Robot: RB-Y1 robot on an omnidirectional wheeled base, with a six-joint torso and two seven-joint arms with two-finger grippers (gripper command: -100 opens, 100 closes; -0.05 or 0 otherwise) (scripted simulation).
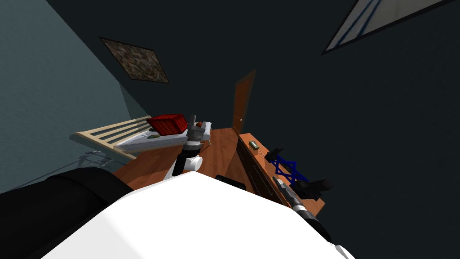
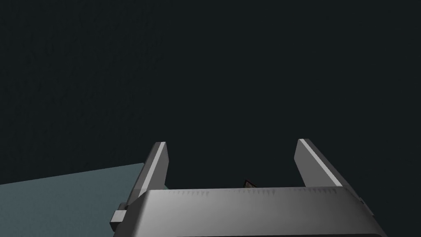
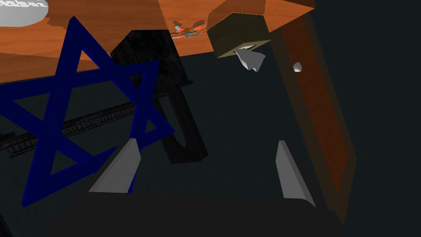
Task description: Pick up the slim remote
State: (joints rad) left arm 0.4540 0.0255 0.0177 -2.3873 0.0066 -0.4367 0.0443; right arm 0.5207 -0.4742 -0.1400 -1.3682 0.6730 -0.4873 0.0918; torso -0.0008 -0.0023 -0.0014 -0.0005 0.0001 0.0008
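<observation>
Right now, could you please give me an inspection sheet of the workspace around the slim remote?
Surface: long orange-brown wooden sideboard top, partly bare.
Job's things: slim remote not made out, ungripped.
Clutter: blue six-pointed star frame; black angular block; olive tissue box beside the silvery glasses.
Grippers: left gripper raised, jaws open, empty; right gripper over the sideboard by the star, jaws open, empty.
Cables: nothing seen.
Surroundings: brown wooden door; white bed carrying a red ribbed crate; dark walls.
</observation>
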